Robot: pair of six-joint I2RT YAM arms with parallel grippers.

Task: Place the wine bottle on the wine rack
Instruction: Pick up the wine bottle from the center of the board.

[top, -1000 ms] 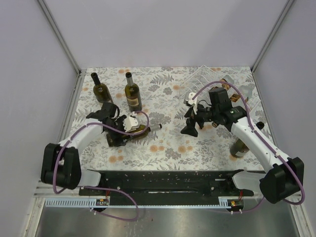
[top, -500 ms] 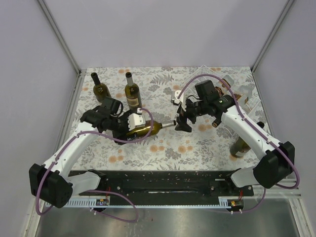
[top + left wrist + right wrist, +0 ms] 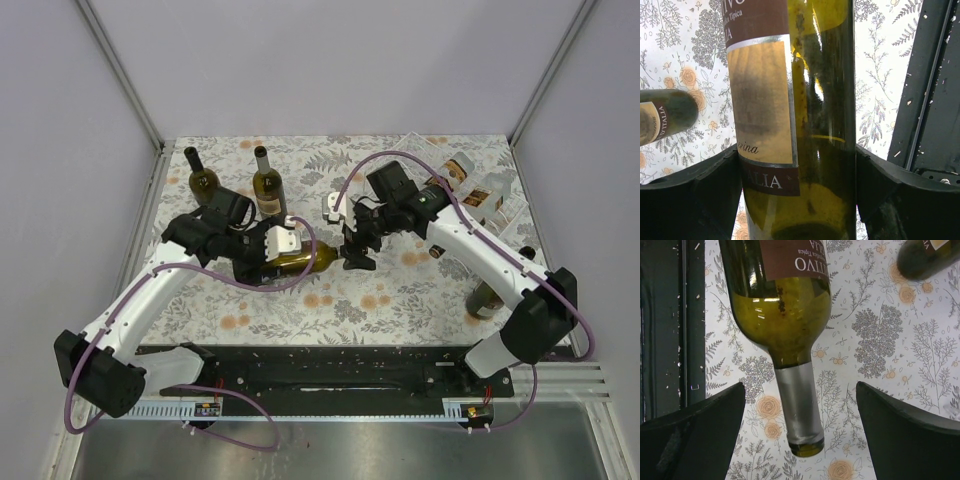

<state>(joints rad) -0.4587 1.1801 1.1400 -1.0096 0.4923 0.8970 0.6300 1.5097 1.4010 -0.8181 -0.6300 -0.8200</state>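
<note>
A green wine bottle (image 3: 300, 261) with a tan and maroon label hangs level above the table, neck pointing right. My left gripper (image 3: 268, 246) is shut on its body; in the left wrist view the bottle (image 3: 805, 125) fills the gap between both black fingers (image 3: 690, 200). My right gripper (image 3: 355, 252) stands open astride the silver-foiled neck (image 3: 800, 410), with its fingers (image 3: 910, 430) clear of the glass on either side. The clear wine rack (image 3: 505, 205) sits at the back right with labelled bottles in it, partly behind the right arm.
Two green bottles stand upright at the back left (image 3: 204, 180) (image 3: 268, 188). Another bottle (image 3: 487, 298) stands by the right arm's elbow. A black rail (image 3: 340, 365) runs along the near table edge. Grey walls close in the left, back and right sides.
The left arm has lifted the bottle off the table and carried it right, neck first. The right arm has swung left until its open fingers straddle the neck.
</note>
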